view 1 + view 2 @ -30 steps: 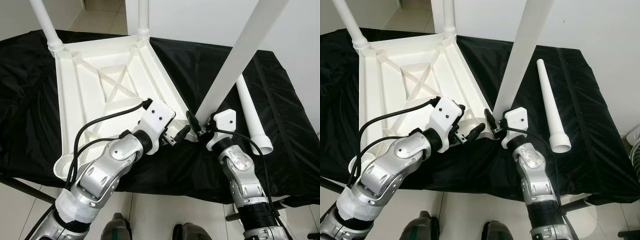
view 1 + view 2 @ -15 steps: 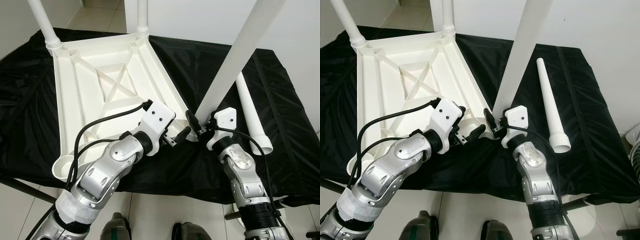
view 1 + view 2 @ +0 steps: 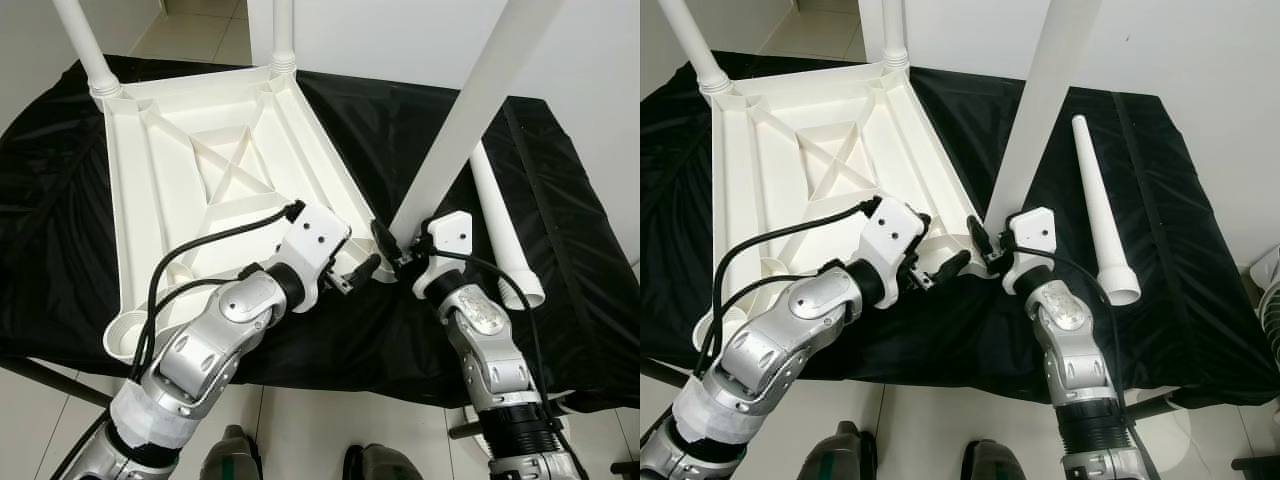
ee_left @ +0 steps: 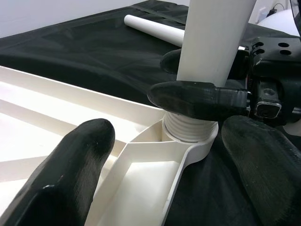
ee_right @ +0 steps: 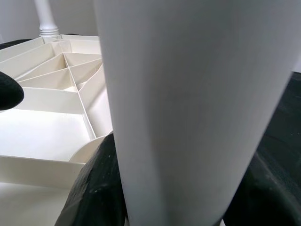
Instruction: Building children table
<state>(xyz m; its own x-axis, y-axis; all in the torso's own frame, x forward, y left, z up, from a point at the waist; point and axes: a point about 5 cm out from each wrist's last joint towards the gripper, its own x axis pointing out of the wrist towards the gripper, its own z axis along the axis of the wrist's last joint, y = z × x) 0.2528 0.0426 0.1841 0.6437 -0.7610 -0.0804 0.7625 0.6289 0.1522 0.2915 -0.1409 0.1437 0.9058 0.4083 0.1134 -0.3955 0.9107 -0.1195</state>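
No readable writing or labels anywhere that I'm seeing. The counter (image 3: pixel 560 250) is lying under a crinkly black cloth, w/ white walls behind and pale floor tiles at the top left.

The upside-down white plastic ribbed tabletop (image 3: pixel 210 180) is resting on the cloth; two white legs are standing in its far corner sockets, cut off by the frame top. I'm holding the right hand (image 3: pixel 392 250) pinched on the long white tapered plastic leg (image 3: pixel 470 110), just above its base at the near-right corner socket; the leg is leaning up and to the right. The left hand (image 3: pixel 358 272) is sitting spread beside that same corner, its fingers (image 4: pixel 75 160) straddling the rim without gripping.

The left wrist view is giving me the ribbed threaded end of the leg sitting in the round socket, w/ a right-hand finger (image 4: pixel 197 96) pressing across it. A spare white tapered leg (image 3: pixel 1098 210) is lying loose on the cloth, well to the right.
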